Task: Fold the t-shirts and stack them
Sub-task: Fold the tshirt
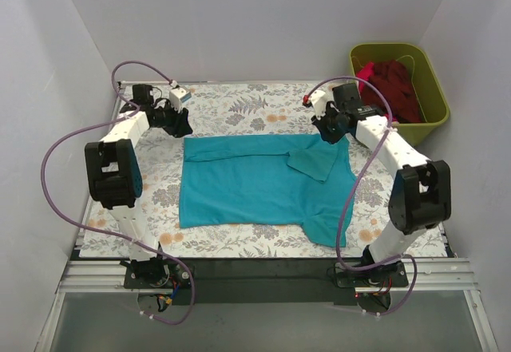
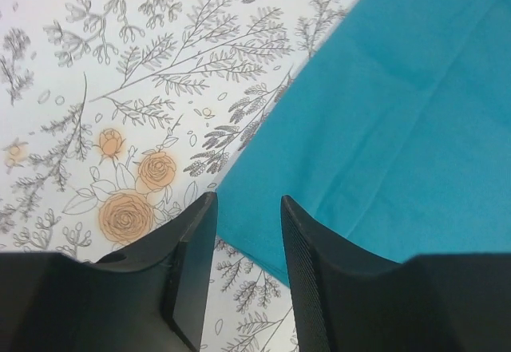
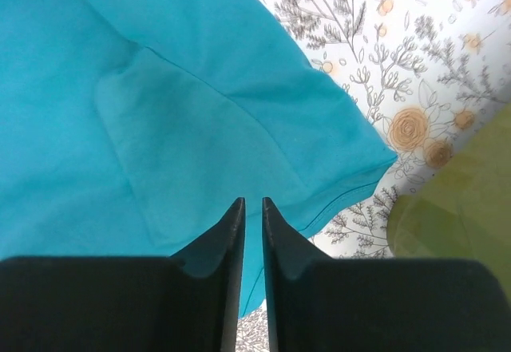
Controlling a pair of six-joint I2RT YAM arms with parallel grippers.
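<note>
A teal t-shirt (image 1: pixel 255 184) lies flat on the floral mat, with one sleeve (image 1: pixel 313 160) folded in over its right part. My left gripper (image 1: pixel 180 124) is open just above the shirt's far left corner, and that corner (image 2: pixel 263 224) shows between the fingers in the left wrist view (image 2: pixel 247 200). My right gripper (image 1: pixel 326 132) hovers over the shirt's far right corner. Its jaws (image 3: pixel 251 202) are nearly together and hold nothing, and the cloth (image 3: pixel 160 88) lies flat below them. A dark maroon shirt (image 1: pixel 395 81) with some pink cloth (image 1: pixel 366 73) lies in the bin.
An olive-green bin (image 1: pixel 435 100) stands at the back right, off the mat, and its edge shows in the right wrist view (image 3: pixel 455 208). The floral mat (image 1: pixel 239 104) covers the table. White walls close in the left, back and right sides.
</note>
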